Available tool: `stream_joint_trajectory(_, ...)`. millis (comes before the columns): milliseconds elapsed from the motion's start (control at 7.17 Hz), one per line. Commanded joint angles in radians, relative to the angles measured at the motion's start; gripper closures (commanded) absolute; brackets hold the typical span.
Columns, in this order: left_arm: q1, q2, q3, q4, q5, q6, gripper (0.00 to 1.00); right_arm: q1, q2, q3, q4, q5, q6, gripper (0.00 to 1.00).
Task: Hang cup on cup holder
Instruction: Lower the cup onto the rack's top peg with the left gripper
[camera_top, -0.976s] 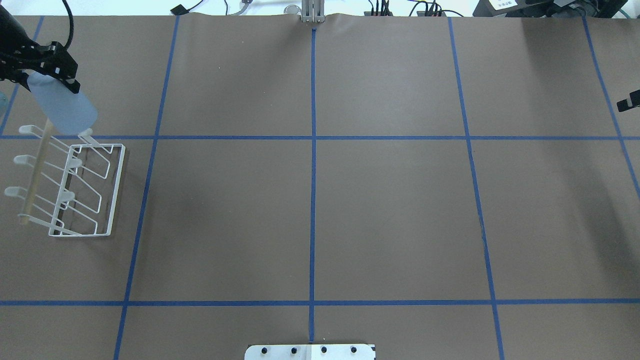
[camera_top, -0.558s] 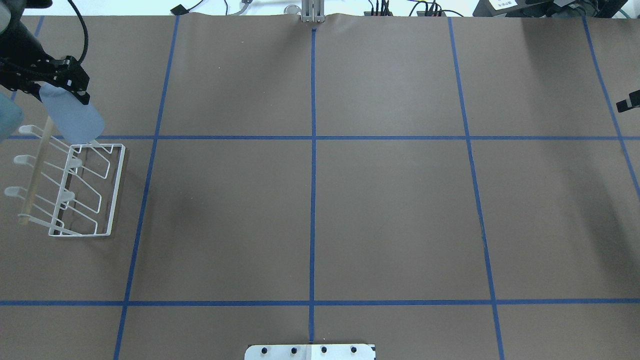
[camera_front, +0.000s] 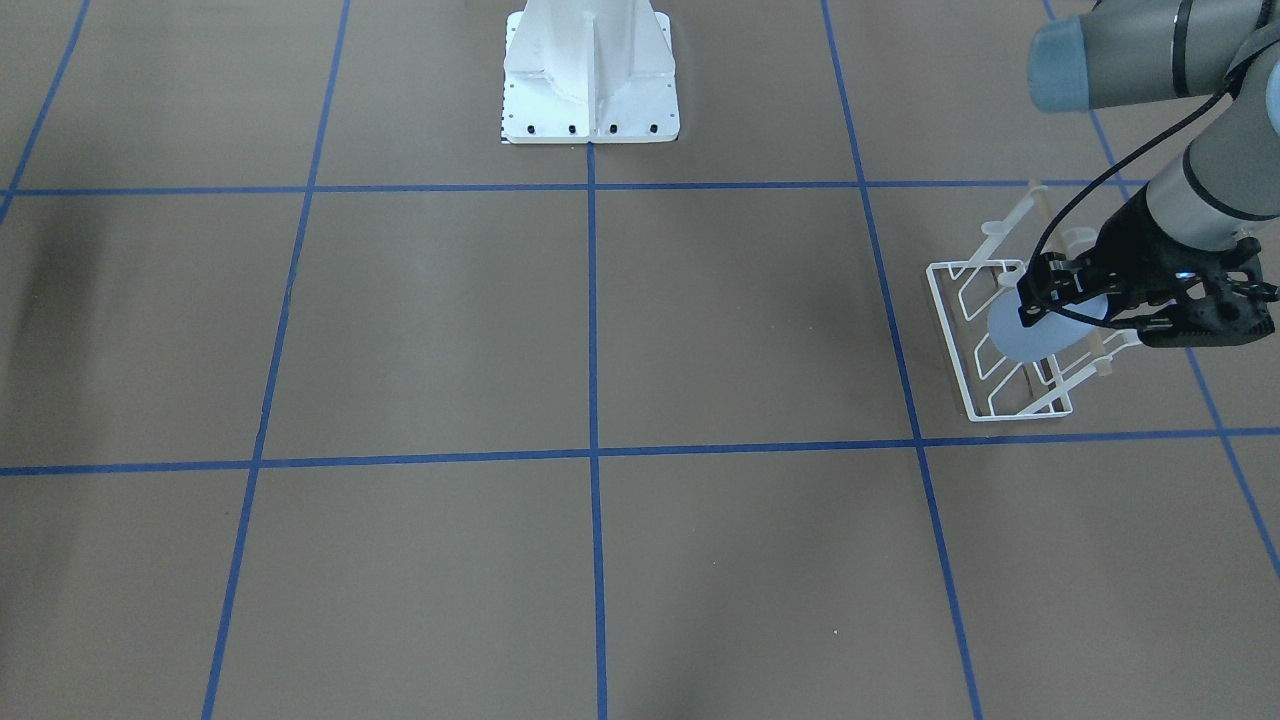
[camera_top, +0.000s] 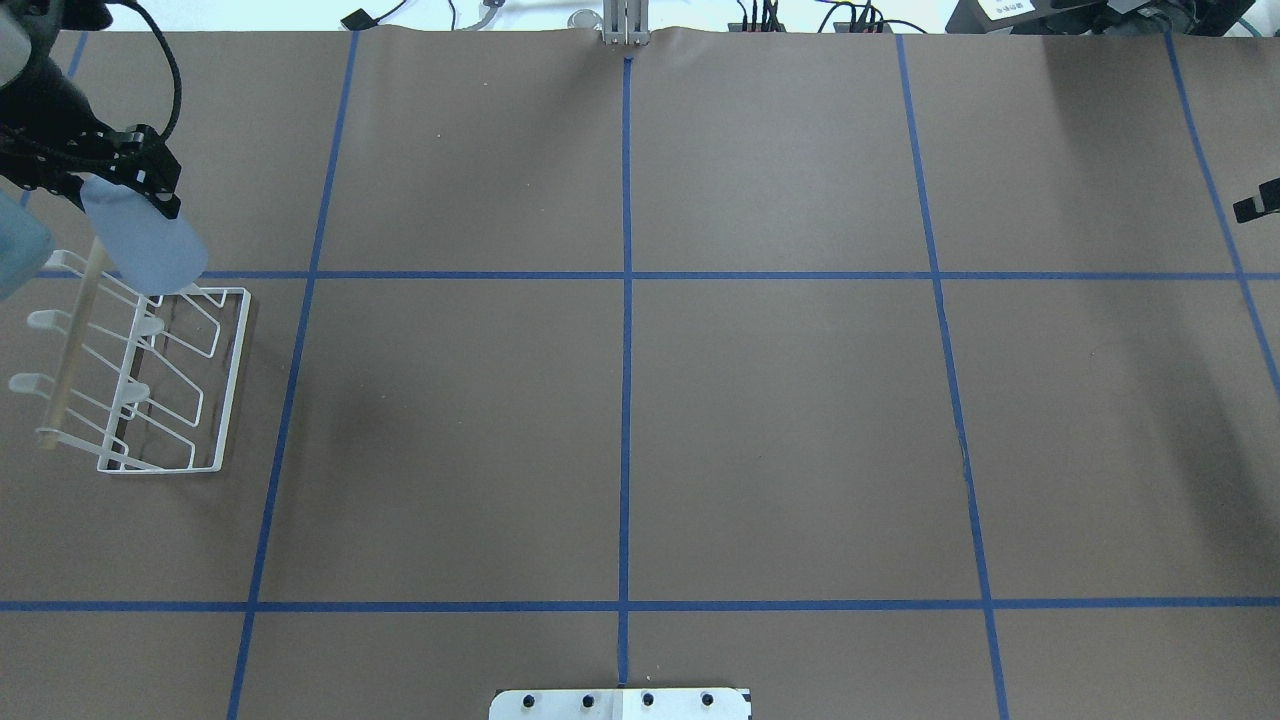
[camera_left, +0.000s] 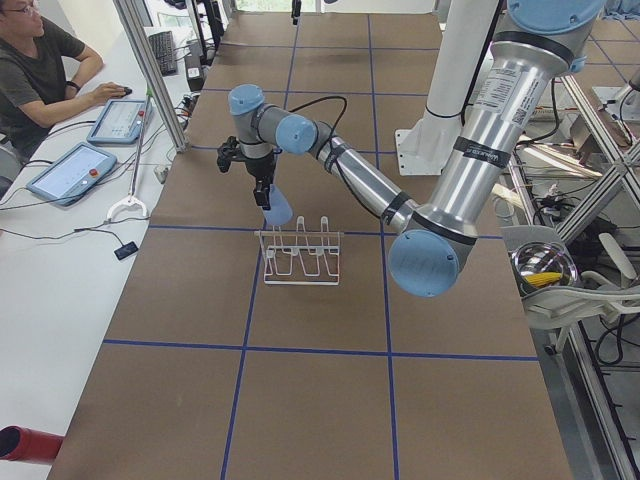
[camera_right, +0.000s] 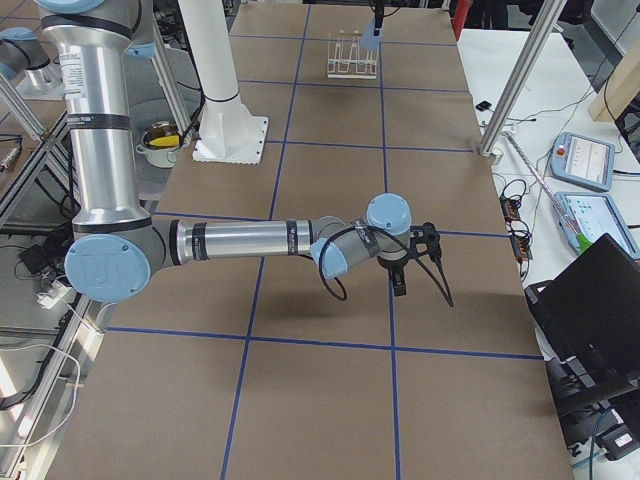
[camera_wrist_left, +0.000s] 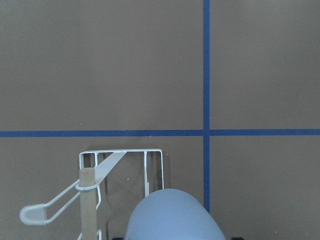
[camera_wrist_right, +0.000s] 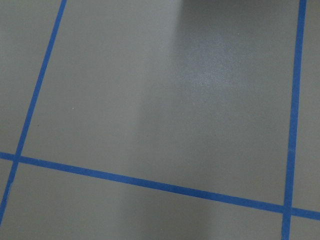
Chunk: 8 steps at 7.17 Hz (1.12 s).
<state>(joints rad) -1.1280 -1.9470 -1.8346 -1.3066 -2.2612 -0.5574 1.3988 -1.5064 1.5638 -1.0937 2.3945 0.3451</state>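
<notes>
Left gripper squeezes the plain light blue cup and holds it tilted, wide end down, over the end of the white wire cup holder farthest from the robot. Overhead shows the whole cup holder. The left wrist view shows just one end, close up: its wooden bar and one prong beside the cup. Right gripper hangs well apart; I cannot tell if it is open.

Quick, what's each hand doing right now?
Left hand: closed, holding the cup.
Right hand: cannot tell whether open or closed.
</notes>
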Motion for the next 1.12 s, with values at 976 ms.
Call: stream_joint_trajectory(976,0.056,0.013,0.081,-0.058,0.035,-0.006,1.0,-0.004,0.003,0.002,-0.003,0.0,0.0,0.0)
